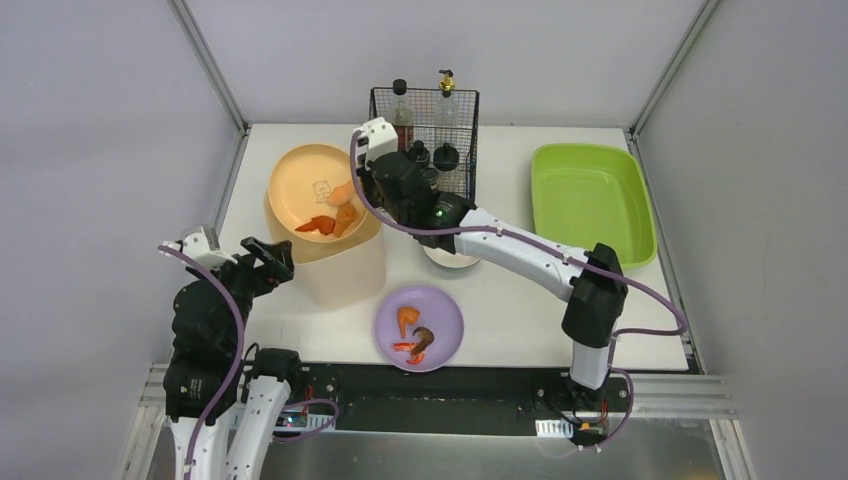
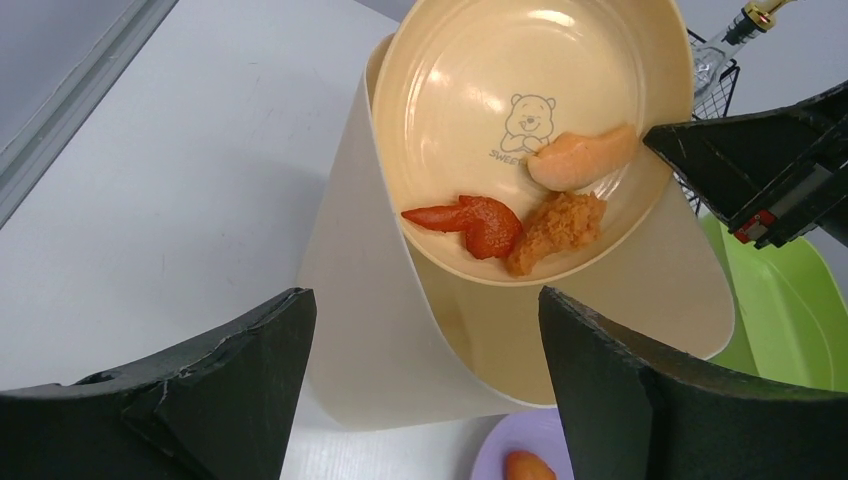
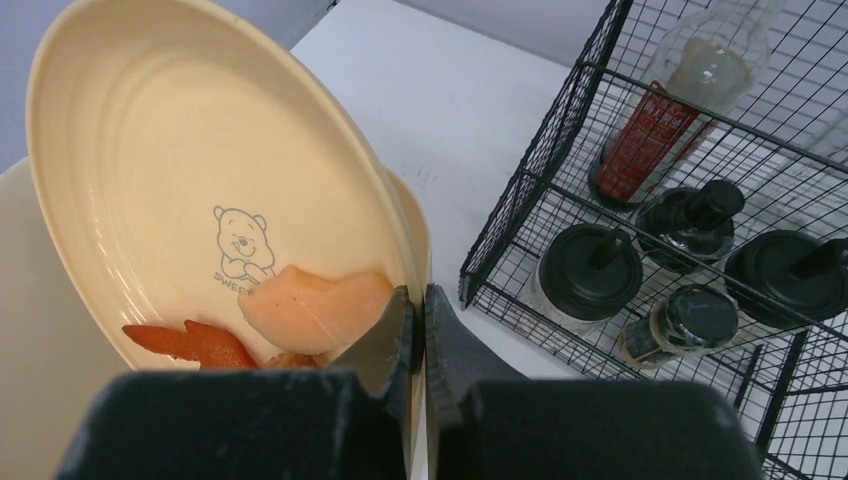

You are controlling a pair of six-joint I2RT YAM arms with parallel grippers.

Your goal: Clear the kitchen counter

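Observation:
The white kitchen counter [image 1: 520, 315] holds a tall cream bin [image 1: 345, 272]. A cream plate [image 1: 305, 180] with a bear print is tilted over the bin's mouth. My right gripper [image 3: 418, 300] is shut on the plate's rim [image 3: 405, 235]. On the plate lie a red piece [image 2: 470, 222], an orange crumbed piece [image 2: 558, 228] and a pale peach piece [image 2: 585, 158], gathered at its low edge. My left gripper [image 2: 422, 300] is open and empty just left of the bin, apart from it. A purple plate [image 1: 445, 312] with food scraps sits at the front.
A black wire basket [image 1: 425, 125] with bottles and jars stands at the back, close to the right of the plate. A lime-green tub [image 1: 590, 200] is at the back right. A white bowl [image 1: 450, 260] shows under the right arm.

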